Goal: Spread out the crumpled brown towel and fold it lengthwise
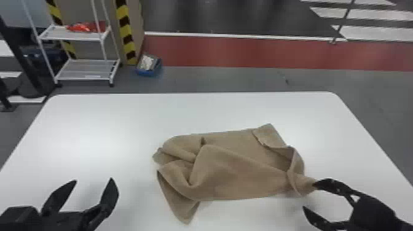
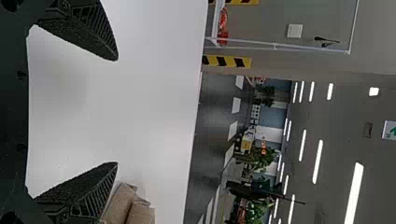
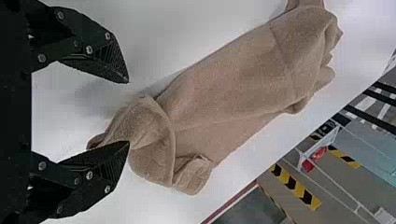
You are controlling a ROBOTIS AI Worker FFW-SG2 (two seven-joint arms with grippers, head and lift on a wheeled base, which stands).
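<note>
The left gripper (image 1: 94, 180) stands wide open over the near left part of the white table (image 1: 123, 123), well apart from the brown towel (image 1: 239, 172), with nothing between its fingers. In its own wrist view, the left gripper (image 2: 116, 112) shows the same broad gap, bare tabletop beyond it. The right gripper (image 1: 309, 196) is only partly open and grips nothing; it is at the towel's narrow, twisted right end (image 1: 307, 183), one fingertip overlapping that end in the head view. In the right wrist view, one finger of the right gripper (image 3: 128, 112) lies across the cloth, the other apart from it; whether the overlapping finger presses on the fabric, I cannot tell. The towel lies crumpled on the table, right of the middle, with bunched folds at its left, a turned-over flap (image 1: 267, 135) at its far right and a corner (image 1: 186, 215) pointing toward the robot.
</note>
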